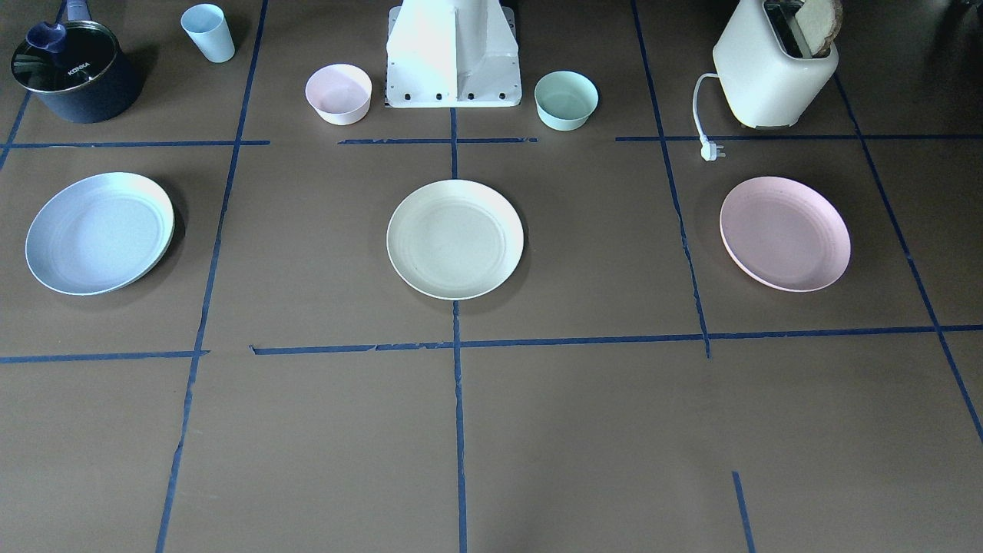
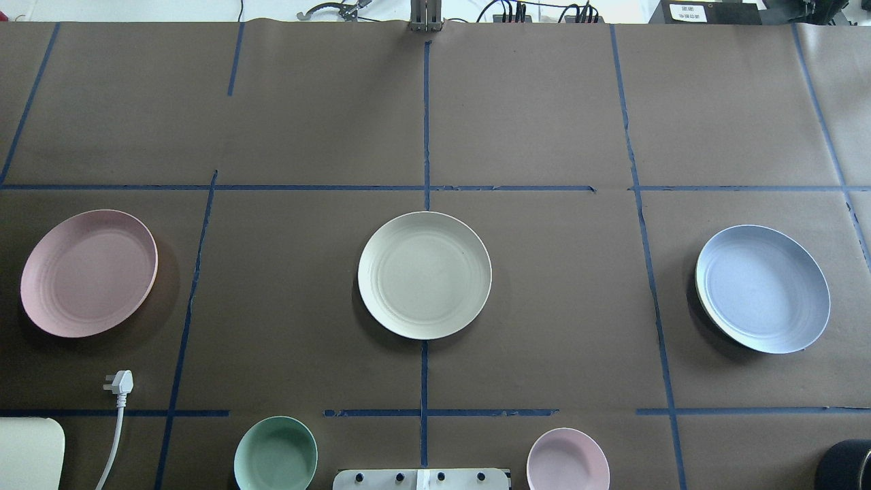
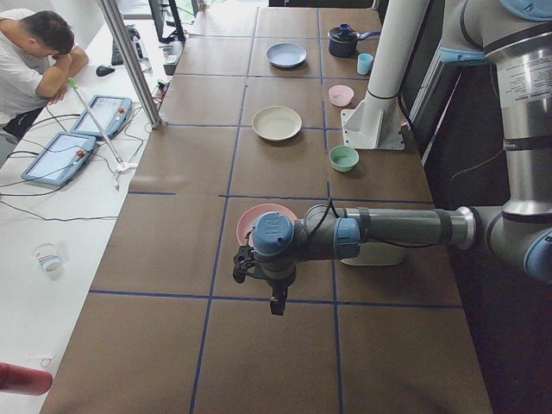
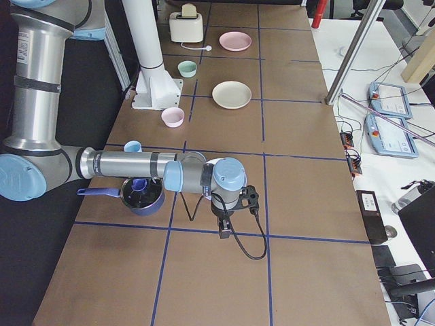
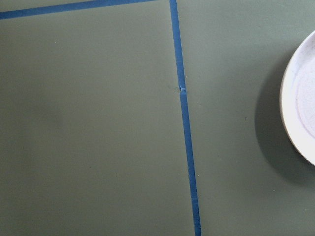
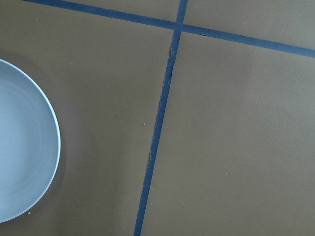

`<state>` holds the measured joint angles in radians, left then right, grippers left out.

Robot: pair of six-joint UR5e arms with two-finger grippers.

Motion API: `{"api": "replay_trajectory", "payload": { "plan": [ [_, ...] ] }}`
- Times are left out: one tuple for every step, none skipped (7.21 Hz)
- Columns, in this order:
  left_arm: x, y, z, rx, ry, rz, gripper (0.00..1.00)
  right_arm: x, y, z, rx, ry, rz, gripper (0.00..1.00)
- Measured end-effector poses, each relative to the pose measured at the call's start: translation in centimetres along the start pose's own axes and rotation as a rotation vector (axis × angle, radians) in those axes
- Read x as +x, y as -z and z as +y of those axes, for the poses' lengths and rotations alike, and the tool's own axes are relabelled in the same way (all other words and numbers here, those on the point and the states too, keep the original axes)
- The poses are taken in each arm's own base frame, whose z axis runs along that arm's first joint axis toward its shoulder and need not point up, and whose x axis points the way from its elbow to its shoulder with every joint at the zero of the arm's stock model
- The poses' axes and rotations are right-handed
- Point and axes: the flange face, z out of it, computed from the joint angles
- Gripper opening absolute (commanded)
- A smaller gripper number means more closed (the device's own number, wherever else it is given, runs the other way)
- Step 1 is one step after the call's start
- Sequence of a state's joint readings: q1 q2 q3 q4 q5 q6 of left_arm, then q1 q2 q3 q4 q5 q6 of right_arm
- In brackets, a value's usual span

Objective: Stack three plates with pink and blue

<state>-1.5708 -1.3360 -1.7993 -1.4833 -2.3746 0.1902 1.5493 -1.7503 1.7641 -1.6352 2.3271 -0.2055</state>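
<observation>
Arms you see: left arm (image 3: 405, 228), right arm (image 4: 126, 164), silver tubes with pale-blue joint caps.
Cable (image 4: 253, 257): black, thin.
Base (image 1: 453, 61): white, dark bolts.

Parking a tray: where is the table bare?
Bare: either side of the round cream-white plate, up to the round pale pink plate and round pale blue plate; also beyond them, operators' side. Crowded: the row with the small mint bowl.

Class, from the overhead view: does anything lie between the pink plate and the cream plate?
Nothing visible. Only bare brown paper and one blue tape line separate the pink plate from the cream plate.
</observation>
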Motion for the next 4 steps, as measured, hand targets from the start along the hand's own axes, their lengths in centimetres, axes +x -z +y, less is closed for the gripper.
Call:
{"api": "replay_trajectory", "payload": {
  "plan": [
    [0.00,0.00,0.00,0.000,0.000,0.000,1.00,0.00,0.00,0.00,0.000,0.000,0.000,1.00],
    [0.01,0.00,-0.01,0.000,0.000,0.001,1.00,0.00,0.00,0.00,0.000,0.000,0.000,1.00],
    [0.06,0.04,-0.04,0.002,-0.001,0.003,1.00,0.00,0.00,0.00,0.000,0.000,0.000,1.00],
    [0.19,0.16,-0.25,0.010,-0.010,0.002,1.00,-0.03,0.03,-0.05,0.001,0.001,-0.001,1.00]
  ]
}}
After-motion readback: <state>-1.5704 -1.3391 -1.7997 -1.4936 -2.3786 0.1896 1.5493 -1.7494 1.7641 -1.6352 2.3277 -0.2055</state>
